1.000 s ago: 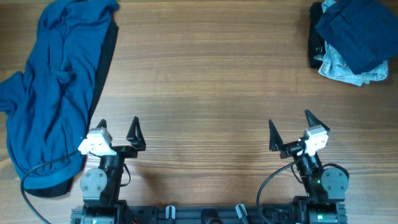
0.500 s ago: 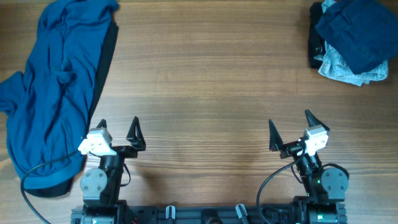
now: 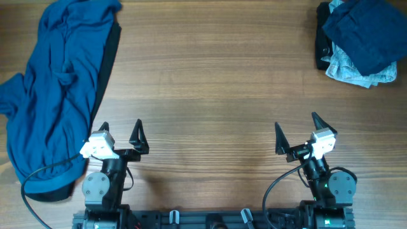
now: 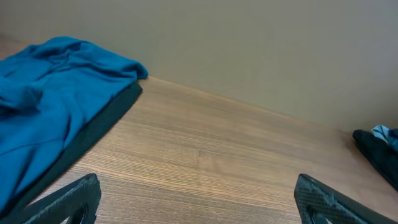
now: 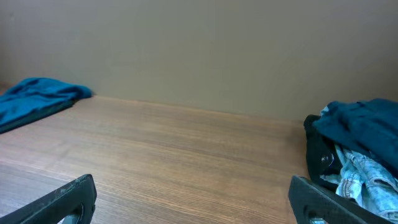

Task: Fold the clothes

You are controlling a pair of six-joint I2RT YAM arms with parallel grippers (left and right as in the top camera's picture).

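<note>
The blue shirt (image 3: 54, 89) lies crumpled and unfolded along the left edge of the table (image 3: 210, 83), running from the far left corner down toward the near edge. A black garment (image 3: 109, 60) lies under it, showing as a dark strip along the shirt's right side. The left gripper (image 3: 121, 125) sits near the table's front edge, just right of the shirt's lower end, its fingers spread wide apart and holding nothing. The right gripper (image 3: 296, 122) sits well apart from it on the right side, also near the front edge, fingers likewise spread wide and empty. In the far right corner rests a heap of navy and pale denim cloth (image 3: 359, 41), well away from both grippers.
</note>
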